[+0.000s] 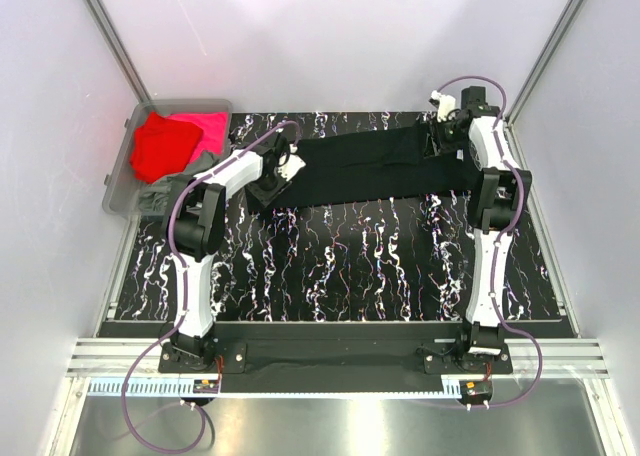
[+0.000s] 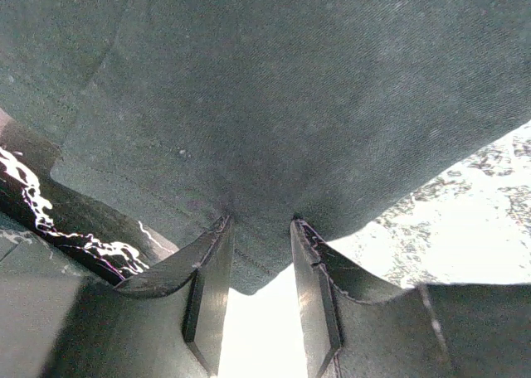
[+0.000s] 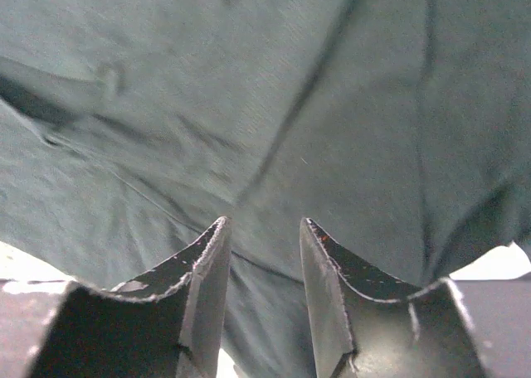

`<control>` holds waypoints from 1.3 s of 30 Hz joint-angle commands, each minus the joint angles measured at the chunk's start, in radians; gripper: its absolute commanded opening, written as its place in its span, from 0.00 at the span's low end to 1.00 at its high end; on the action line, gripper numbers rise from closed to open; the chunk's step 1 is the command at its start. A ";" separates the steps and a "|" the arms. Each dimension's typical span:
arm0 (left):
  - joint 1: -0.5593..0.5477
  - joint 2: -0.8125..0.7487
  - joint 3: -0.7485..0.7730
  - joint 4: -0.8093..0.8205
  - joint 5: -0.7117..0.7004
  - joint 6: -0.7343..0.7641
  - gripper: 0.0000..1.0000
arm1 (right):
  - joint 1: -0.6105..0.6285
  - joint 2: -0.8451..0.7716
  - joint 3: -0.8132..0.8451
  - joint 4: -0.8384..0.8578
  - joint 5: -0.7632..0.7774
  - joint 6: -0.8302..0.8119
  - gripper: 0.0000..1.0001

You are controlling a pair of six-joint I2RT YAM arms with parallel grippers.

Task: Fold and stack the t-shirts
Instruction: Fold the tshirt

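Spread as a long dark band across the upper middle of the top view, on the black white-veined table: the black t-shirt, reaching from left of centre to the upper right. At its left end, the left gripper, down on the cloth; in the left wrist view, fingers parted, a bright gap between them, tips against the cloth's hemmed edge, nothing clamped. At the shirt's right end, in the upper right of the top view, the right gripper; in the right wrist view, jaws apart and holding nothing, wrinkled dark cloth filling the frame just beyond the tips. In the upper left of the top view, a clear bin at the table's left edge, holding a red t-shirt, a magenta-pink t-shirt and, at its lower edge, a grey-green t-shirt.
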State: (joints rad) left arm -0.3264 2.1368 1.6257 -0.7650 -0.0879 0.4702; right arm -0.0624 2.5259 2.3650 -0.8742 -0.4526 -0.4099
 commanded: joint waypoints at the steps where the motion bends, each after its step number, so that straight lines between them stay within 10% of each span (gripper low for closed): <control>1: -0.008 -0.008 0.005 0.000 -0.004 0.002 0.39 | 0.036 -0.087 -0.003 -0.015 -0.023 -0.023 0.44; 39: -0.014 0.000 -0.001 0.000 -0.019 0.018 0.39 | 0.036 0.091 0.073 -0.039 -0.009 -0.026 0.39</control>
State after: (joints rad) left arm -0.3302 2.1368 1.6257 -0.7654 -0.0933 0.4751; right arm -0.0223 2.6015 2.3898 -0.9146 -0.4614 -0.4263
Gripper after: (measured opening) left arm 0.388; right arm 0.397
